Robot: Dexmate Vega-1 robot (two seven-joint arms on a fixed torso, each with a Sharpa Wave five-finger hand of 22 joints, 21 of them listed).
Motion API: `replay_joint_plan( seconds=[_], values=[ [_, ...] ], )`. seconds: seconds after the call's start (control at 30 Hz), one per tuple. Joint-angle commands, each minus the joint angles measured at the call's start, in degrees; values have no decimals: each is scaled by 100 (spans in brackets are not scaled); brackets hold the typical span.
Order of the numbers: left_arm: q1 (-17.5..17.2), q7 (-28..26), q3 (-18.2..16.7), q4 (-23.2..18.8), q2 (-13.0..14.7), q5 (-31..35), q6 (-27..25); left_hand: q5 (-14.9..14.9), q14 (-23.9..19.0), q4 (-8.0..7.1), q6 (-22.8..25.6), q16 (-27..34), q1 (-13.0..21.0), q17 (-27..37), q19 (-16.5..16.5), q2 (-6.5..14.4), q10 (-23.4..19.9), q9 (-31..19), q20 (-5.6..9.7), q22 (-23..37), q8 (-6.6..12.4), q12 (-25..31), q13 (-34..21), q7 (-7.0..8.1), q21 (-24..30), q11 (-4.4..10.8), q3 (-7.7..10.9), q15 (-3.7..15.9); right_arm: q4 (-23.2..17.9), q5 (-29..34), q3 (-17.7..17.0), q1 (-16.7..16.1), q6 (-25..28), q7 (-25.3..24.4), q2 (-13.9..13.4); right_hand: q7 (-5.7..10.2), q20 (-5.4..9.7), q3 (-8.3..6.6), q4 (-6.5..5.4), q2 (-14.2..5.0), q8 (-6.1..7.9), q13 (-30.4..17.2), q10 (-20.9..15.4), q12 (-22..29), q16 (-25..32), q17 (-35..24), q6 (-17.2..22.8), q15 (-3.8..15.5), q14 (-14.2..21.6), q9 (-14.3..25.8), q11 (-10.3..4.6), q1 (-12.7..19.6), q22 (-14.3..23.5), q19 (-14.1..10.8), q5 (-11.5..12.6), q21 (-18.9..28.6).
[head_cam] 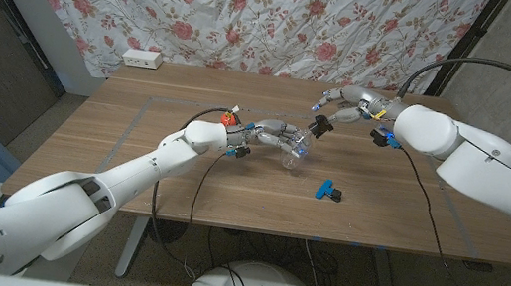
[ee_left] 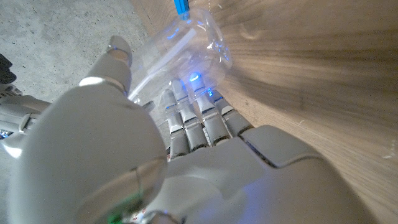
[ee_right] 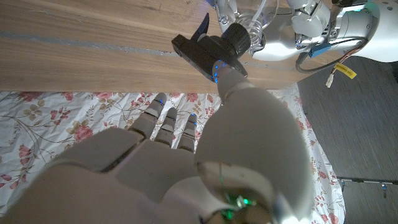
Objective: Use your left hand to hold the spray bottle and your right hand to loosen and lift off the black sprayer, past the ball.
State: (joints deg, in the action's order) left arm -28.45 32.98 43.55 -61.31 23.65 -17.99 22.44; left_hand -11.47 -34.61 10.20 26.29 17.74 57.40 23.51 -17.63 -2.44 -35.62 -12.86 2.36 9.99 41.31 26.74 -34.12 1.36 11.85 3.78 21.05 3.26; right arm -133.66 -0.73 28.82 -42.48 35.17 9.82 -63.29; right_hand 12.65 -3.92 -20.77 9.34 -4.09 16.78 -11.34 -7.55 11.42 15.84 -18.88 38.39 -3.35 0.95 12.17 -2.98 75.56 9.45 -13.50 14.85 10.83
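Observation:
My left hand (head_cam: 272, 135) grips a clear spray bottle (head_cam: 296, 154) near the middle of the table, tilted with its neck up and to the right. In the left wrist view my fingers (ee_left: 193, 118) wrap the clear bottle (ee_left: 186, 43), and a thin tube shows inside it. The black sprayer (head_cam: 321, 124) sits at the bottle's neck. My right hand (head_cam: 349, 104) reaches in from the far right and touches it. In the right wrist view a fingertip (ee_right: 225, 73) presses the black sprayer (ee_right: 202, 51) beside its round collar (ee_right: 237, 38).
A small blue and black piece (head_cam: 329, 191) lies on the wooden table (head_cam: 133, 156) nearer the front edge, right of the bottle. A white power strip (head_cam: 142, 58) sits at the far left edge. A floral curtain (head_cam: 254, 12) hangs behind.

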Motion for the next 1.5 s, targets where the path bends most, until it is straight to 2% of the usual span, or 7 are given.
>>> replay_joint_plan(
  seconds=[0.03,0.37,0.67,0.87,1.07,1.3,1.5],
  values=[
    [-28,-8,-11,-9,8,-1,29,-31,-60,-45,177,-11,40,32,-62,810,-446,-24,261,20,723,24,-33,129,-12,410,19,689,-81,-60,-52,31,133,146,-121,4,-63,63,-15,100,-65,-6,57,-19,-24,-12,-91,-79,-5,-14,21,-84,21,-37,-31,15],
    [0,-4,-28,70,-11,3,126,-32,-77,-33,199,-14,48,32,-67,793,-462,-17,267,20,731,24,-32,145,-11,421,17,708,-85,-139,9,268,232,548,-258,-3,-172,230,-78,145,-450,-9,384,-60,-117,-8,-731,-305,-201,-69,216,-344,21,43,-124,-4],
    [23,-9,-45,149,-45,2,239,-34,-91,-43,220,-24,32,27,-70,797,-486,-12,270,20,739,25,-28,170,-11,441,19,721,33,-199,81,517,159,955,-338,-25,-373,476,-205,309,-593,-15,642,-66,-197,17,-1112,-557,-309,-57,444,-871,22,76,-333,-6],
    [36,-7,-52,198,-65,-2,282,-33,-98,-50,218,-20,21,36,-75,800,-489,-10,269,19,740,25,-31,181,-10,459,12,731,289,-314,67,626,-268,1261,-390,-82,-538,733,-381,462,-613,-21,831,-53,-267,28,-1440,-766,-435,-28,621,-1537,27,163,-474,-17],
    [52,12,-47,219,-70,9,319,-35,-105,-43,226,-25,25,34,-78,794,-494,-8,276,19,745,27,-37,172,-10,458,13,737,641,-427,23,644,-896,1491,-383,-183,-587,872,-466,553,-630,-24,998,-63,-320,33,-1708,-848,-555,-9,745,-1917,28,194,-484,-13],
    [78,51,-40,245,-81,11,348,-36,-112,-34,236,-24,34,39,-82,788,-514,-5,278,19,750,31,-37,167,-10,456,11,732,998,-466,-10,643,-1451,1626,-295,-168,-630,933,-497,589,-634,-24,1135,-75,-350,39,-1877,-900,-632,3,785,-2107,29,233,-474,-19],
    [100,85,-29,279,-103,11,369,-35,-110,-35,240,-27,34,44,-89,783,-520,-3,285,19,753,32,-40,170,-8,462,6,733,1221,-418,26,705,-1710,1762,-190,-140,-642,954,-484,602,-620,-27,1331,-100,-376,46,-2019,-905,-706,18,826,-2201,29,292,-458,-27]
  ],
)
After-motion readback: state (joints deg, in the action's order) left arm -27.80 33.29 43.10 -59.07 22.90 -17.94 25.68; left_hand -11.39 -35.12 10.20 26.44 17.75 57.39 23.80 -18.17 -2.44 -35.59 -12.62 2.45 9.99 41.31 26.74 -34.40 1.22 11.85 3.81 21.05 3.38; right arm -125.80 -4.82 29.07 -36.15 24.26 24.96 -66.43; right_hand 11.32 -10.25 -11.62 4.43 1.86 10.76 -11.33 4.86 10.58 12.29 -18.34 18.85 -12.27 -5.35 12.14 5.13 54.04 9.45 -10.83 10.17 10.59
